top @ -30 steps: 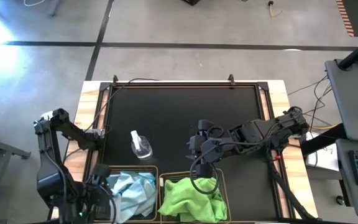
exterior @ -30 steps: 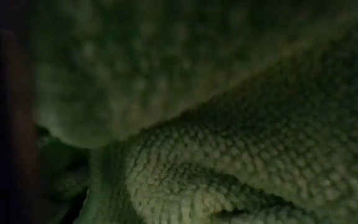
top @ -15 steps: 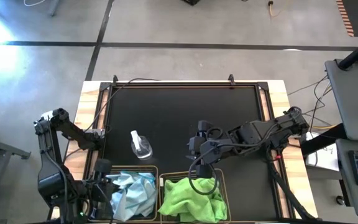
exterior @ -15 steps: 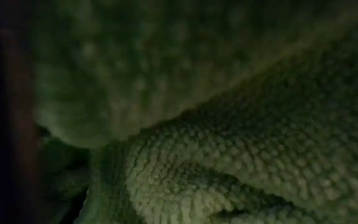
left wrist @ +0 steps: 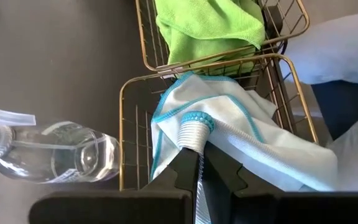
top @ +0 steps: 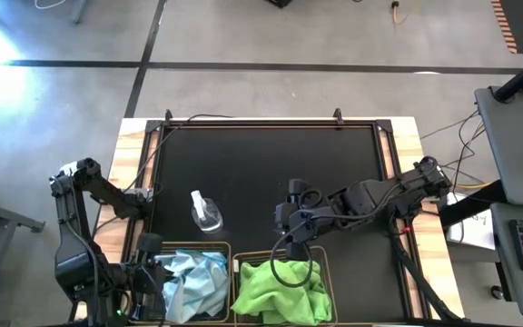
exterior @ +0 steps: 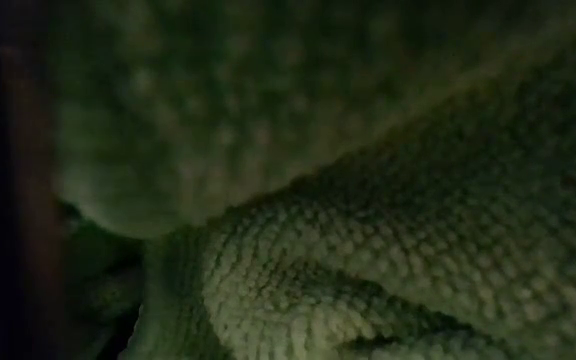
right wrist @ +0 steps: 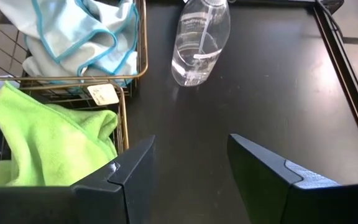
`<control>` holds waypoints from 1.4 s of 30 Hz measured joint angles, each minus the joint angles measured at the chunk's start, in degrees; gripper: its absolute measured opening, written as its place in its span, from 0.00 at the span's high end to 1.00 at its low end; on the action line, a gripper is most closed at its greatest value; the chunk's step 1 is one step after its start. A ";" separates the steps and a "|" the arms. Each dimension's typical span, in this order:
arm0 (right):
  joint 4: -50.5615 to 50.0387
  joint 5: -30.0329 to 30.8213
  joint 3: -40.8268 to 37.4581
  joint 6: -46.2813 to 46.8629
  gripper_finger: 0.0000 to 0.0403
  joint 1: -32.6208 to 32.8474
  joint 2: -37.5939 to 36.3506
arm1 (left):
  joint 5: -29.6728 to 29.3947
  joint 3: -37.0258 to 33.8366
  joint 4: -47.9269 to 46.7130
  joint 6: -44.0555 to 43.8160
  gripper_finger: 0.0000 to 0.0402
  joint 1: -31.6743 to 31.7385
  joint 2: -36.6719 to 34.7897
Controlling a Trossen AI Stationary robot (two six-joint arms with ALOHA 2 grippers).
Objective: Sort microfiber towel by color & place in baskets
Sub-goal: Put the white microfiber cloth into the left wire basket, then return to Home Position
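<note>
the left gripper point(left wrist: 196, 163) is pinching a fold of a pale blue microfiber towel point(left wrist: 241, 134) between closed fingers, the cloth bunching just ahead of the fingertips inside the left wire basket point(left wrist: 127, 134). the right gripper point(right wrist: 188, 163) is hanging with its fingers spread and empty over bare black tabletop, the right wire basket point(right wrist: 123, 118) just off one finger and the lime green towel point(right wrist: 48, 143) lying inside it.

the risk, as i judge it — if the left fingers lift without letting go, the blue cloth will trail back out over the rim; its loose edge is already draping near the wire. the clear spray bottle point(left wrist: 55, 152) is standing just beside that basket, so a wide swing could knock it over.

counting from the high view: two baskets side by side, one bottle. blue cloth is filling the left basket point(top: 189, 283) and green the right point(top: 284, 289), but how many towels are in each heap i cannot tell. the low view is showing only green cloth up close.
</note>
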 joint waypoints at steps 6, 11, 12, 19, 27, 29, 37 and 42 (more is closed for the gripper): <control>-0.01 0.00 -0.64 0.00 0.51 0.00 0.00 | 0.03 0.00 0.00 -1.03 1.00 0.00 0.00; 0.04 0.00 -0.65 -0.02 0.51 -0.02 0.00 | 1.50 0.00 0.03 -0.87 1.00 0.02 0.00; 0.04 0.00 -0.66 -0.02 0.51 -0.02 0.00 | 2.12 0.04 0.01 -0.86 1.00 0.06 0.00; 0.04 0.00 -0.66 -0.02 0.51 -0.03 0.00 | 8.42 0.17 -2.86 -16.60 0.98 1.27 -0.02; 0.04 0.00 -0.66 0.00 0.51 -0.02 0.00 | 9.70 0.17 -3.45 -19.14 0.85 1.27 -0.17; 0.04 -0.02 -0.66 -0.05 0.51 -0.02 0.00 | 10.43 0.17 -3.45 -19.18 0.80 1.29 -0.17; 0.04 0.00 -0.66 -1.51 0.51 -0.02 0.00 | 9.91 0.20 -6.05 -15.16 0.67 1.32 -0.17; 0.31 0.14 -0.10 -2.58 0.51 -0.03 0.00 | 2.29 0.43 -6.17 -7.18 0.65 1.77 -0.17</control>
